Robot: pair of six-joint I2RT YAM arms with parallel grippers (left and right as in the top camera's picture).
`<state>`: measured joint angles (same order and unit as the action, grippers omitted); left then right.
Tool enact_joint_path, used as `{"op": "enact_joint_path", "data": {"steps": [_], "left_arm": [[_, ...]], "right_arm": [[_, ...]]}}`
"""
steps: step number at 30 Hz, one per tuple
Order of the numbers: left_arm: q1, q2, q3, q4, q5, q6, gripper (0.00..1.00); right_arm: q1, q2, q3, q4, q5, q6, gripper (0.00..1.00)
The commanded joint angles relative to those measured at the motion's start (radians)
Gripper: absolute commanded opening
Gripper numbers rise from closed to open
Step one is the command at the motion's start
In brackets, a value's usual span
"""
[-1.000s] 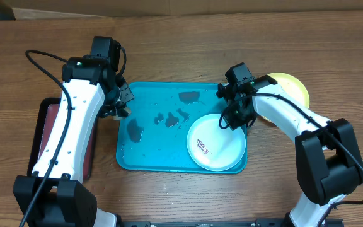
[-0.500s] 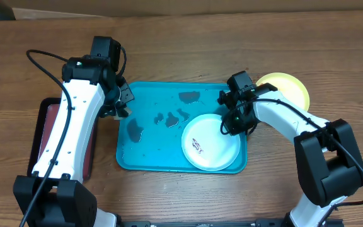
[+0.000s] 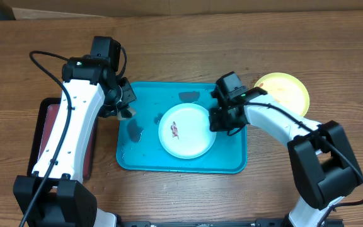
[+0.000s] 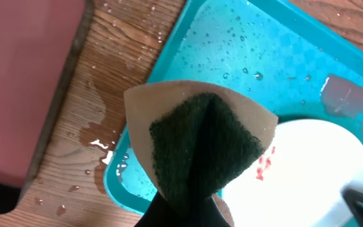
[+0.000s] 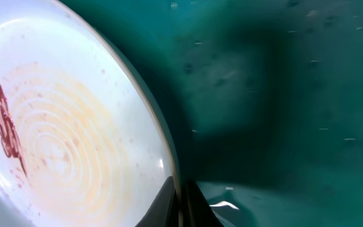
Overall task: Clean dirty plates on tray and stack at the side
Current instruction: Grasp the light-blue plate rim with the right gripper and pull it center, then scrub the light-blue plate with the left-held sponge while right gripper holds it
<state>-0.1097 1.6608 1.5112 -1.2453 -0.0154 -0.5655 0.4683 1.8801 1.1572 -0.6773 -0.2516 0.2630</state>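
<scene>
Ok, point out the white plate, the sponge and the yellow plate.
white plate [image 3: 191, 133]: overhead view, bare centre.
sponge [image 4: 203, 142]: left wrist view, dark green face.
yellow plate [image 3: 287, 91]: overhead view, uncovered right part.

The overhead camera looks straight down on the table [image 3: 181, 50] from well above and takes in the whole tray [image 3: 145, 157]. The left wrist camera looks steeply down from fairly near, past a sponge [image 4: 200, 145], at the tray's left rim. The right wrist camera sits very close, low over the tray floor. All three views share the white plate [image 3: 186, 130].
</scene>
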Motion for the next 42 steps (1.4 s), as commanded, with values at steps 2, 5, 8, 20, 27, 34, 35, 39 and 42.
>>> {"op": "enact_joint_path", "data": {"steps": [2,5,8,20,27,34,35,39,42], "left_arm": [[-0.024,0.002,-0.006,-0.002,0.039,0.029,0.04],[-0.050,0.002,-0.006,0.001,0.039,0.036,0.04],[-0.085,0.002,-0.006,0.010,0.038,0.048,0.04],[-0.161,0.007,-0.006,0.072,0.043,0.043,0.04],[-0.168,0.027,-0.072,0.135,0.058,0.037,0.04],[-0.172,0.036,-0.207,0.305,0.175,0.151,0.04],[-0.172,0.036,-0.217,0.313,0.175,0.151,0.04],[-0.172,0.036,-0.237,0.316,0.173,0.192,0.04],[-0.172,0.036,-0.251,0.311,0.173,0.223,0.04]], "right_arm": [[0.066,-0.021,-0.008,0.049,-0.011,0.151,0.04],[0.116,-0.021,-0.008,0.077,0.049,0.227,0.04],[0.177,-0.021,-0.008,0.089,0.195,0.352,0.04],[0.264,-0.021,-0.070,0.177,0.288,0.580,0.04],[0.265,-0.021,-0.079,0.215,0.276,0.570,0.04],[0.265,-0.021,-0.079,0.261,0.197,0.325,0.04],[0.265,-0.021,-0.079,0.261,0.194,0.297,0.04],[0.265,-0.021,-0.079,0.261,0.167,0.195,0.04],[0.264,-0.021,-0.079,0.261,0.167,0.188,0.04]]}}
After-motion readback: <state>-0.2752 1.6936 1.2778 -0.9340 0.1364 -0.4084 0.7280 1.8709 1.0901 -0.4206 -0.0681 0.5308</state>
